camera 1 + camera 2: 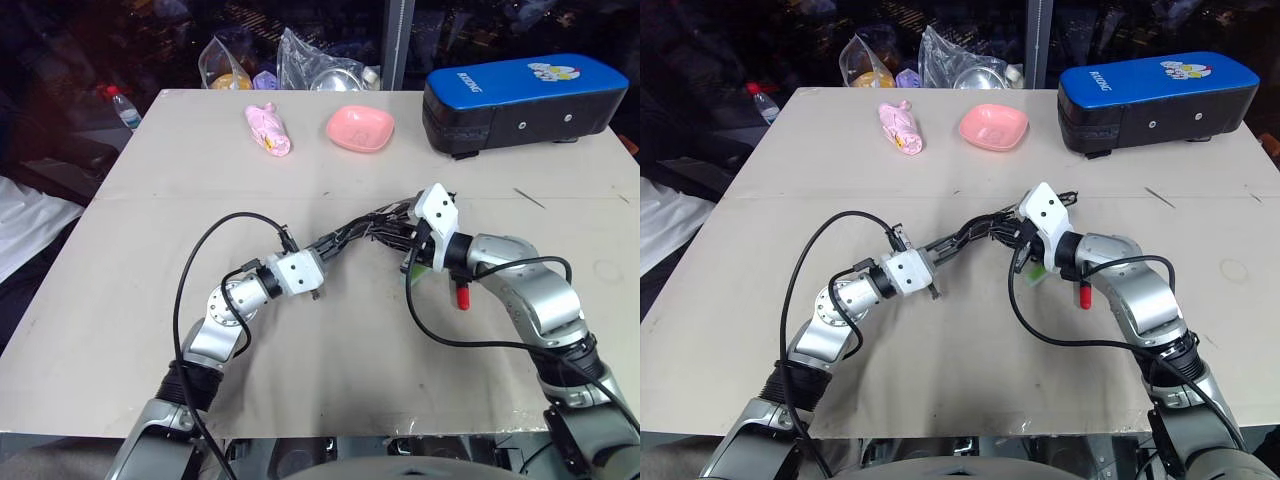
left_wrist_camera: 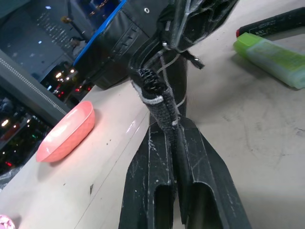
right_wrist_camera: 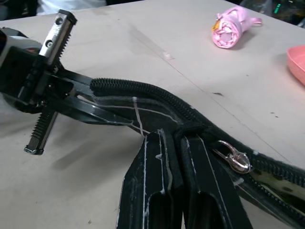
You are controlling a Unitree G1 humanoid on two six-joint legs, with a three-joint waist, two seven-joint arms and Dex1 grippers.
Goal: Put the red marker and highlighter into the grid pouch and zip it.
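The grid pouch, black with thin white lines, hangs edge-on above the table between both grippers. My left gripper is shut on one end of its zipper edge. My right gripper is shut partway along that edge, just beside the silver zipper pull. The red marker lies on the table, partly hidden under my right forearm. The light-green highlighter lies flat beside it, below the pouch, with its green end peeking out. Neither pen is touched.
A large blue-and-black case stands at the back right. A pink bowl and a pink rolled bundle sit at the back middle. Plastic bags and a bottle lie beyond the table's far edge.
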